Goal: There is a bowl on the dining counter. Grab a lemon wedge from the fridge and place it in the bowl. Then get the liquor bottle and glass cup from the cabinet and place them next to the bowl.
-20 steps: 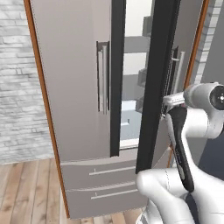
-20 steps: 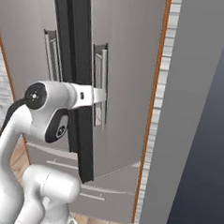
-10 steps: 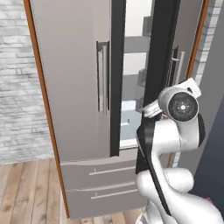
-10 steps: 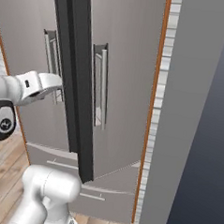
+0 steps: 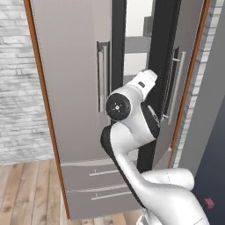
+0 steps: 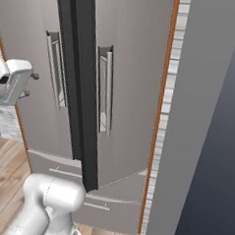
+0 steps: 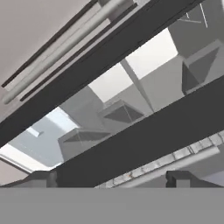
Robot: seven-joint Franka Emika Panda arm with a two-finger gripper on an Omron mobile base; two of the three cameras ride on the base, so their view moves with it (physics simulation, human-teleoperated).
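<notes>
The grey fridge (image 5: 74, 88) has its right door (image 5: 178, 83) swung partly open, which leaves a narrow gap onto pale shelves (image 5: 136, 48). My white arm rises in front of that gap, and the hand (image 5: 147, 81) points into it. In the hand view my gripper (image 7: 111, 178) is open, with nothing between the dark fingertips (image 7: 41, 178); beyond them lie the door edge and grey shelf bins (image 7: 122, 113). The lemon wedge, bowl, liquor bottle, glass cup and cabinet are out of view.
Long vertical handles (image 5: 103, 72) run beside the gap on both doors (image 6: 106, 89). Two drawers (image 5: 101, 184) sit under the doors. A brick wall (image 5: 17, 88) stands to the left and a dark panel (image 6: 208, 120) to the right. A small pink block (image 5: 208, 203) lies low right.
The arm has swung left from the right door's edge to the front of the gap. The hand now points into the fridge. The door's opening looks unchanged.
</notes>
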